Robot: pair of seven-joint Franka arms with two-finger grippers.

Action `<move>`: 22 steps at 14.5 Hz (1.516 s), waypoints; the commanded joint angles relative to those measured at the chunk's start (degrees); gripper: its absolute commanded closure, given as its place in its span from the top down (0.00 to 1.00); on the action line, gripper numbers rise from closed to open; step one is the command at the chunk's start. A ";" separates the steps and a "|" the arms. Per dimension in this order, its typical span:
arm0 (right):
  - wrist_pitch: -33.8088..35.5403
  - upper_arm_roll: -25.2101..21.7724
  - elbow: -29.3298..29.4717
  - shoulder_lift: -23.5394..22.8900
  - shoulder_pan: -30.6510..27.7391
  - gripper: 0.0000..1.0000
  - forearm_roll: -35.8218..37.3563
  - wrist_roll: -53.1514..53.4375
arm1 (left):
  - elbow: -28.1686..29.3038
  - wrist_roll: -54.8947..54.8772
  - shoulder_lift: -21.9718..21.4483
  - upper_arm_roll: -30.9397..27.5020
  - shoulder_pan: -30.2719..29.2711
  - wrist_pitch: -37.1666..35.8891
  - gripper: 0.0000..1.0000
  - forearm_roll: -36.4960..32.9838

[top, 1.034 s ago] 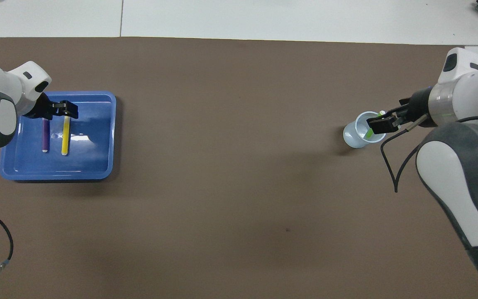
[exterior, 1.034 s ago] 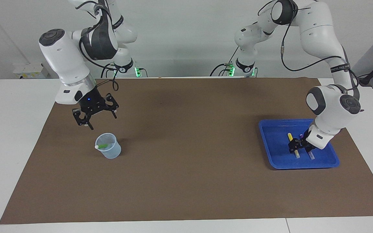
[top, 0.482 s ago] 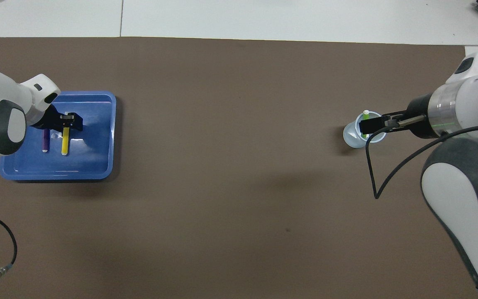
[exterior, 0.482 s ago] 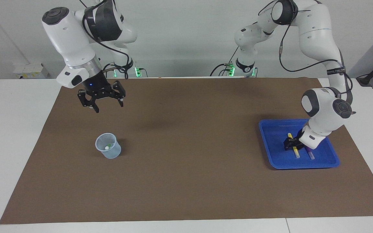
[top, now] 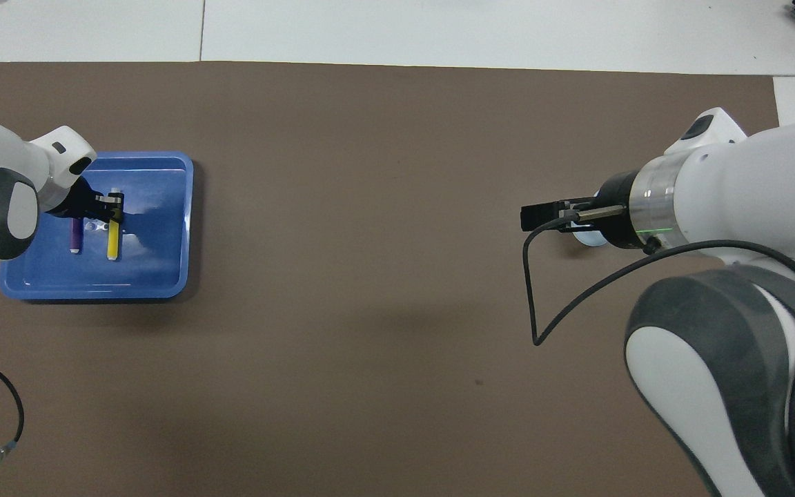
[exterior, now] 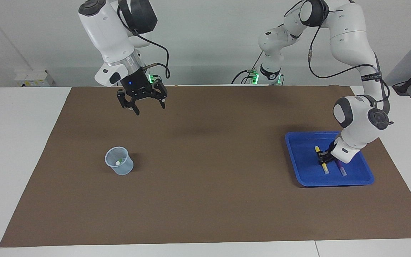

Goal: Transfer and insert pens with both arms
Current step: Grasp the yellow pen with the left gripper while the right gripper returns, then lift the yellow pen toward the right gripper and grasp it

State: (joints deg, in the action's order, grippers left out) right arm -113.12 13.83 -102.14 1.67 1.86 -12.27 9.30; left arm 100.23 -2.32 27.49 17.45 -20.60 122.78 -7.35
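A green pen [exterior: 120,160] stands in a clear cup [exterior: 119,161], whitish cap end up. My right gripper [exterior: 148,107] hangs open and empty, high over the brown mat, and in the overhead view the right gripper [top: 539,215] hides most of the cup [top: 586,238]. In the blue tray [exterior: 300,157] lie a yellow pen [exterior: 322,163] and a purple pen [exterior: 341,168] side by side. My left gripper [exterior: 322,156] is down in the tray, shut on the yellow pen [top: 112,239] nearer its end away from the robots. The purple pen [top: 75,235] lies beside it, untouched.
A brown mat [exterior: 209,171] covers most of the white table. The blue tray [top: 156,266] sits at the left arm's end, the cup at the right arm's end. The left arm's own black cable [top: 7,386] hangs in the air by the arm.
My right gripper rose from over the cup and swung toward the table's middle; the green pen dropped from the rim into the cup. My left gripper shut on the yellow pen.
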 commanded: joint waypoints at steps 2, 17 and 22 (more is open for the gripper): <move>-5.08 0.14 -1.48 -0.43 0.60 1.00 -1.35 1.77 | -4.23 0.82 -0.69 0.04 0.39 -6.92 0.00 0.75; -34.79 0.14 -2.89 -10.97 12.02 1.00 -6.54 33.59 | -11.02 41.05 -1.74 1.27 5.31 -30.14 0.00 26.40; -40.16 0.14 -2.36 -14.41 14.05 0.98 -6.45 36.75 | -9.96 55.29 -2.35 1.62 8.47 -30.23 0.00 33.26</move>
State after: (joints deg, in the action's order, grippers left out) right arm -151.78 13.87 -105.07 -11.98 15.68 -17.63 44.56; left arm 88.96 47.71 26.83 19.42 -13.34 93.38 22.83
